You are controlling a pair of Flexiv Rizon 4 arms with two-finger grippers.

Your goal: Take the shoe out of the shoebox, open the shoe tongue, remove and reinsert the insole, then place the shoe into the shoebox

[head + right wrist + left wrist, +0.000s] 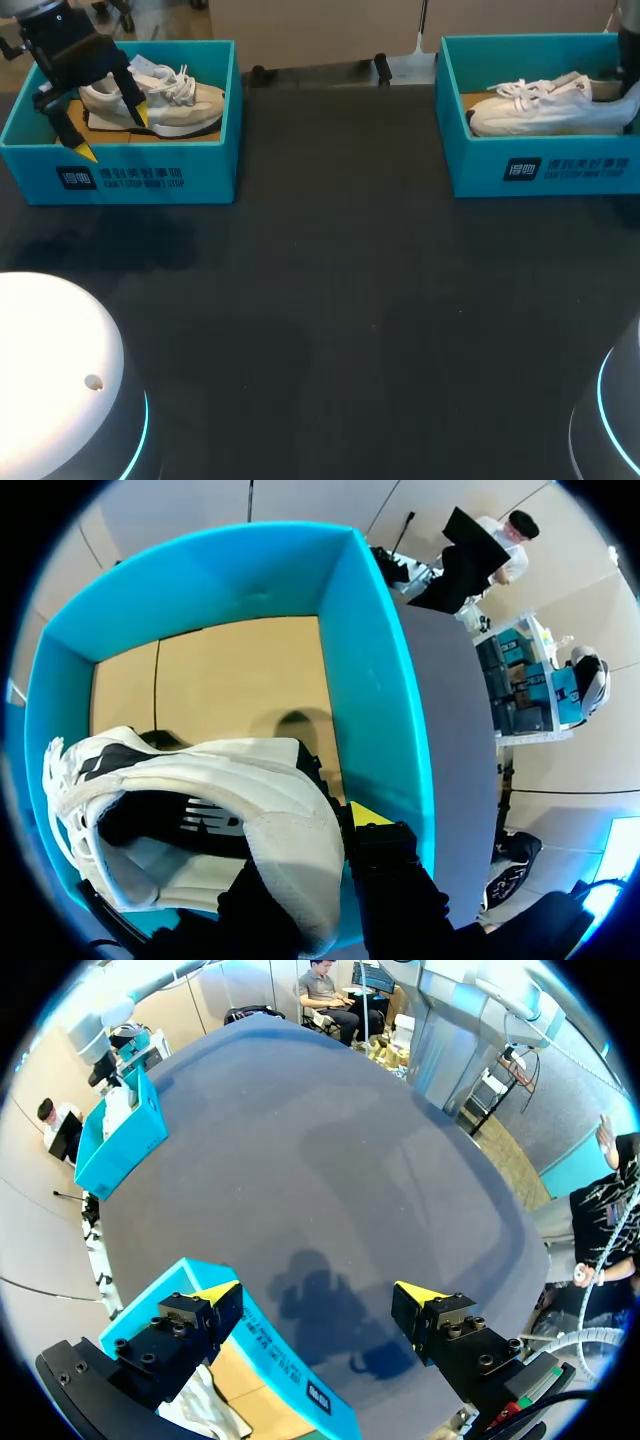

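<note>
A beige shoe (pixel 160 98) lies in the left teal shoebox (pixel 150 175). My left gripper (pixel 110 132) hangs open over that box's front left part. In the left wrist view my left gripper (pixel 318 1295) straddles the box's front wall (pixel 285 1360), one finger over the inside, the other outside. A white shoe (pixel 545 108) lies in the right teal shoebox (pixel 545 170). My right gripper (pixel 630 100) is at its heel. Seen from the right wrist, my right gripper (pixel 335 825) is shut on the heel rim of the white shoe (pixel 200 790); one finger is hidden behind the heel.
The two boxes stand at the table's back corners, with the wide dark tabletop (pixel 330 300) between and in front of them. Brown cardboard (pixel 240 680) lines the right box's floor, ringed by its teal walls (pixel 375 680). Both arm bases sit at the near corners.
</note>
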